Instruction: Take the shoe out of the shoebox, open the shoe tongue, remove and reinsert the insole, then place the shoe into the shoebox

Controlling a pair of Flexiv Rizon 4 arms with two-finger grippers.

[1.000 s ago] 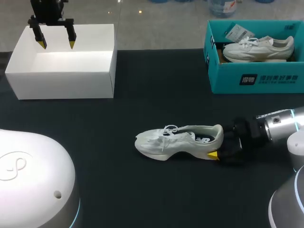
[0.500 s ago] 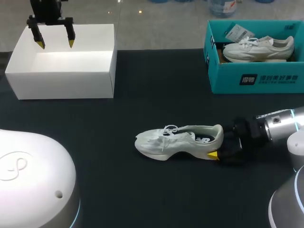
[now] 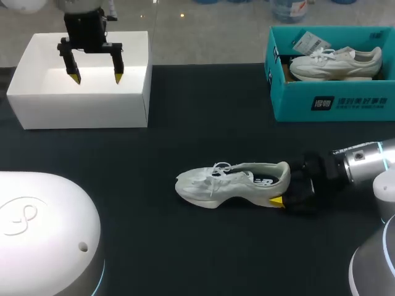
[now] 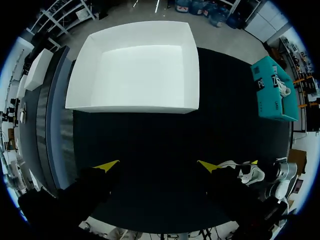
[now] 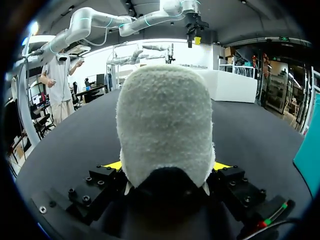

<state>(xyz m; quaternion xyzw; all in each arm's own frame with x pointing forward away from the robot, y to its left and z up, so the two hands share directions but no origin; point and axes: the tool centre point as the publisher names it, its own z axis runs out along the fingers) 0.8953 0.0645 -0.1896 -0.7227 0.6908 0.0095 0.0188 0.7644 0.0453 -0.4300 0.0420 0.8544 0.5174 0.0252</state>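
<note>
A white shoe (image 3: 231, 182) stands on its sole at the middle of the black table, toe toward my left. My right gripper (image 3: 285, 189) is shut on its heel; in the right wrist view the heel (image 5: 165, 125) fills the space between both yellow-tipped fingers. The open white shoebox (image 3: 80, 102) stands at the far left, nothing inside it. My left gripper (image 3: 95, 78) hangs open above the box's right half. In the left wrist view its fingertips (image 4: 157, 165) stand wide apart over bare table, with the shoebox (image 4: 135, 106) ahead and the shoe (image 4: 247, 172) off to one side.
A teal box (image 3: 333, 105) at the far right holds another white shoe (image 3: 336, 63). My left arm's white base (image 3: 43, 234) fills the near left corner and the right arm's base (image 3: 376, 265) the near right.
My left gripper has moved right over the white shoebox, staying open. The right gripper and the shoe have not moved.
</note>
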